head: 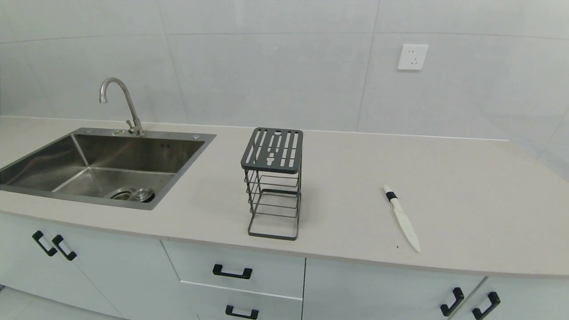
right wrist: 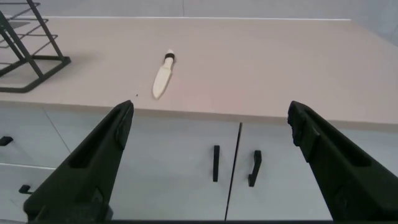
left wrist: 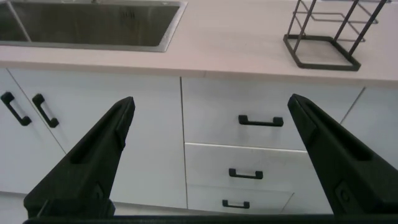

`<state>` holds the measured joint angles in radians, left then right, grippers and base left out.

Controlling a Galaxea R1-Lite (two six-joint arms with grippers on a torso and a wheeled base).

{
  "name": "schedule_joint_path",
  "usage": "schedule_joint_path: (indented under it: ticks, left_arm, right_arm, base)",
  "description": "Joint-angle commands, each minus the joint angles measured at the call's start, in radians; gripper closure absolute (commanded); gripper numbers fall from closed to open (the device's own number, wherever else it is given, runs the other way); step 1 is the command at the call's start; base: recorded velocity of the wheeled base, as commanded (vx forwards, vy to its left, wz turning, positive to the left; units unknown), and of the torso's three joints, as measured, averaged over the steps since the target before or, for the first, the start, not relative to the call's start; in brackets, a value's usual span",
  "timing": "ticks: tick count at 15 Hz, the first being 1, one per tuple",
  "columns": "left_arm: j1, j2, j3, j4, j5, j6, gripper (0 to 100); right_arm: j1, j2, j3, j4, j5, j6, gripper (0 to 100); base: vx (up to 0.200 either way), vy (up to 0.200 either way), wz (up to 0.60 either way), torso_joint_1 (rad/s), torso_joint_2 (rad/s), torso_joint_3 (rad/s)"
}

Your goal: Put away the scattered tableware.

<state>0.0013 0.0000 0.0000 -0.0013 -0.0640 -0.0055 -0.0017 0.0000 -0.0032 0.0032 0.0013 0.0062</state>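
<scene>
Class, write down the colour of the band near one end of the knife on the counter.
Black, on a white knife; head view shows it best.

Set into left end of pale stone-look countertop point(head: 444, 178): rectangular stainless steel sink basin point(head: 133, 153), curved metal faucet point(head: 129, 106) on its rear rim. Upright mid-counter, right of sink and apart from it: dark grey wire knife rack with slotted top point(head: 272, 168). Flat farther right, near front edge, well apart from rack: white knife with black band point(head: 402, 220), banded end toward wall. On wall behind knife: white wall socket point(head: 413, 57). Below counter: white drawers with black handles point(head: 231, 271).

Steel sink point(head: 133, 153) with faucet point(head: 135, 126), wall socket point(head: 413, 57), white drawers point(head: 233, 260)
</scene>
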Motion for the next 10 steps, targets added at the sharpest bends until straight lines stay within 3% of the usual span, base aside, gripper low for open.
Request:
schedule_joint_path:
  ticks: [1, 6, 8, 10]
  left_arm:
    - [0.000, 0.002, 0.000, 0.000, 0.000, -0.001, 0]
    - [0.000, 0.002, 0.000, 0.000, 0.000, 0.001, 0]
    - [0.000, 0.002, 0.000, 0.000, 0.000, 0.001, 0]
    - [0.000, 0.002, 0.000, 0.000, -0.002, 0.001, 0]
  right_arm:
    - [0.000, 0.000, 0.000, 0.000, 0.000, 0.000, 0]
    - [0.000, 0.000, 0.000, 0.000, 0.000, 0.003, 0]
    - [0.000, 0.000, 0.000, 0.000, 0.000, 0.003, 0]
    - [0.000, 0.000, 0.000, 0.000, 0.000, 0.003, 0]
  base:
    - [0.000, 0.000, 0.00, 0.295, -0.59, -0.271]
    - [0.000, 0.000, 0.00, 0.301, -0.57, -0.285]
    - [0.000, 0.000, 0.00, 0.088, -0.19, -0.083]
    - [0.000, 0.000, -0.60, 0.024, -0.03, -0.019]
